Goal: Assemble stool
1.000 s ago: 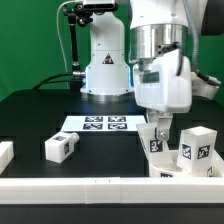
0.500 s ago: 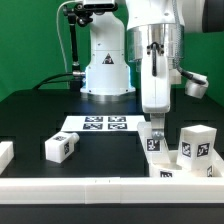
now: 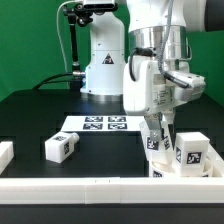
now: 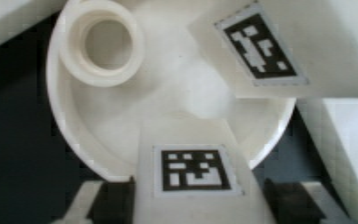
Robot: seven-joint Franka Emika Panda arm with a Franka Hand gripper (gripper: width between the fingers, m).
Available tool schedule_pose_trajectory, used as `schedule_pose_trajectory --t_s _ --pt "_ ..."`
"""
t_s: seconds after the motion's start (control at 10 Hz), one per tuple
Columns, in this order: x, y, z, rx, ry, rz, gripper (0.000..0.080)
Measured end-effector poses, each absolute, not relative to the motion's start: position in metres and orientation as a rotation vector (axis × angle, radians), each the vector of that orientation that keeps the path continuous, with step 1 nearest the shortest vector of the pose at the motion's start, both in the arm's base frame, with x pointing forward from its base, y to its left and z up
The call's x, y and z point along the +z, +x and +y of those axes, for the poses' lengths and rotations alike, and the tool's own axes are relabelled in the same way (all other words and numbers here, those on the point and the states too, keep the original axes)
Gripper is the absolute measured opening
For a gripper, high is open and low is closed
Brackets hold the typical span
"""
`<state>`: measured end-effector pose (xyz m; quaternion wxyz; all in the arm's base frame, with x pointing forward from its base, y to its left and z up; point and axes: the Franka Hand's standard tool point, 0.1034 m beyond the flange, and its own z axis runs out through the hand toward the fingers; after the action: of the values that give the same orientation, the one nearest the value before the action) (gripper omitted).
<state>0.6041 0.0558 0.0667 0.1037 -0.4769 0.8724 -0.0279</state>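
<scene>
The stool's round seat (image 4: pixel 158 110) lies flat in the front corner of the black table (image 3: pixel 30 115), on the exterior view's right, tucked against the white border rails (image 3: pixel 100 185). Two short legs stand on it. The gripper (image 3: pixel 158 132) is drawn in narrow around the farther one, the held leg (image 3: pixel 157 143), with a finger on either side of its tagged block. A second leg (image 3: pixel 190 150) stands just beside it, and the wrist view shows an empty socket (image 4: pixel 105 45) farther round the disc. A loose leg (image 3: pixel 60 147) waits well apart toward the exterior view's left, near the marker board (image 3: pixel 100 124). The likeliest trouble is a crooked seating: if the held leg tilts in its socket as it is turned, the thread may bind. The seat itself could also spin or slide with the leg unless the rails brace it. With the second leg so near, a turning finger or the hand's body could knock it. The arm drops almost straight down from above, hand vertical, its wrist twisted so the body faces obliquely and one side juts out above the second leg.
</scene>
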Motion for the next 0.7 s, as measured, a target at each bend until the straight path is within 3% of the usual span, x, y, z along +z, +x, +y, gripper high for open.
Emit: schedule_pose_trajectory --t_s 0.1,0.2,0.3,0.4,0.7 --pt "0.066 0.604 0.056 -0.080 -1.394 2.581 0.0425" --pt "0.066 0.604 0.056 -0.081 -1.397 2.580 0.0425" --pt "0.067 0.604 0.055 -0.083 -1.433 2.561 0.0558" --pt "0.079 0.603 0.052 -0.076 -1.506 2.512 0.0630" --pt "0.110 0.595 0.020 -0.128 -1.738 2.329 0.0648"
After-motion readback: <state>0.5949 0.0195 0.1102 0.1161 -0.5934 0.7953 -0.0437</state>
